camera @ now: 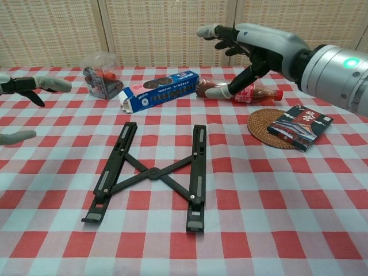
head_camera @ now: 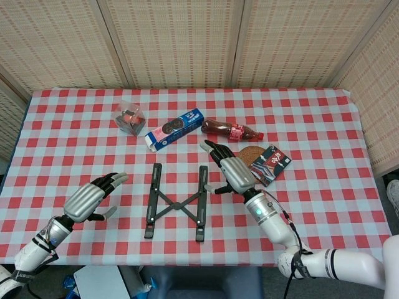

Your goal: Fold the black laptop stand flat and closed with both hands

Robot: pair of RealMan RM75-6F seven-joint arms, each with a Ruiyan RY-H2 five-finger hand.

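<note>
The black metal X-frame laptop stand (head_camera: pixel 176 202) lies low on the red-and-white checked counter (head_camera: pixel 324 205), near its front edge between the two arms, its two long rails roughly parallel and well apart, cross-braces splayed in an X. Neither robot hand touches it: the left robot hand (head_camera: pixel 89 198) hovers off to the left with fingers spread and nothing held, and the right robot hand (head_camera: pixel 229 168) is raised above and behind the stand's right rail, fingers apart, empty. Judged step: the height is collapsed, but the stand isn't closed; the rails have yet to be brought together. Next move likely calls for each hand to come down on the outer side of its rail and push inward so the braces scissor shut, keeping the rails flat. Hard to tell: whether the stand sits fully flat or slightly propped, since the chest view suggests flat but its front feet look a bit raised. The left robot hand is cut off at the chest view's left edge, showing only fingertips (camera: pixel 52 84).
</note>
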